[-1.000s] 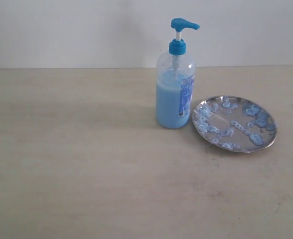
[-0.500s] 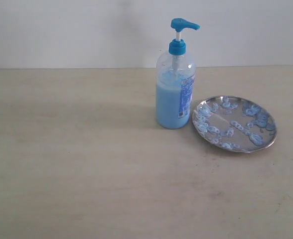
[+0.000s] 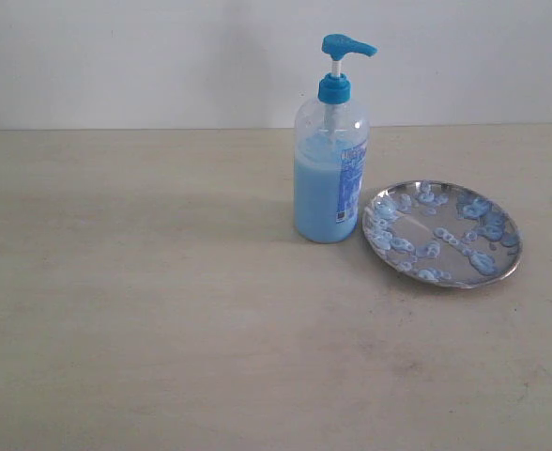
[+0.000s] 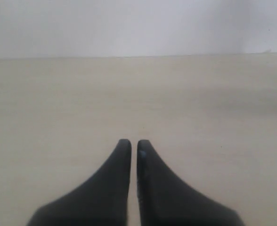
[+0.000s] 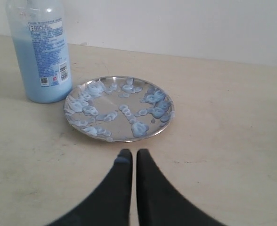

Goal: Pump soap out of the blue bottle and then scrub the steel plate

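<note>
The blue bottle [image 3: 329, 160] stands upright at the middle of the table, its blue pump head raised and light blue soap filling its lower half. To its right lies the steel plate [image 3: 442, 233], dotted with pale blue soapy blobs. Neither arm shows in the exterior view. In the right wrist view the right gripper [image 5: 134, 153] is shut with nothing held, a short way in front of the plate [image 5: 119, 108], with the bottle [image 5: 42, 52] beside the plate. The left gripper [image 4: 130, 142] is shut and empty over bare table, no task object in its view.
A pale wooden table [image 3: 145, 301] stretches left and in front of the bottle. A plain white wall [image 3: 163, 56] stands behind it.
</note>
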{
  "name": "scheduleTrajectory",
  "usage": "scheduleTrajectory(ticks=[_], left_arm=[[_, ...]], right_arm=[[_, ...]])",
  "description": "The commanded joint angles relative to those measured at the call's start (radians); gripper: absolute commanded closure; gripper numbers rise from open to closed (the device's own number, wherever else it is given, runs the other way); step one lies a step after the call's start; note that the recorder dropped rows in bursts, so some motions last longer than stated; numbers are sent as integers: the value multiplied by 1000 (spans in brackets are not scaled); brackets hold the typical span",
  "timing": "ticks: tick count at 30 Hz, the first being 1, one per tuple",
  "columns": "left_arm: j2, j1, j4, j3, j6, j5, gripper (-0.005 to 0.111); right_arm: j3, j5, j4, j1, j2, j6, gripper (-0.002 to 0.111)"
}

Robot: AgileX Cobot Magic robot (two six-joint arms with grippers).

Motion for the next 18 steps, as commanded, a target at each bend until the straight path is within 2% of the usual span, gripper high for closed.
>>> scheduleTrajectory(ticks=[1, 18], left_arm=[[-3, 3, -3, -1, 5, -10, 103], [-3, 3, -3, -1, 5, -12, 103]], right_arm=[[-1, -10, -6, -2, -5, -1, 108], [-1, -10, -6, -2, -5, -1, 108]])
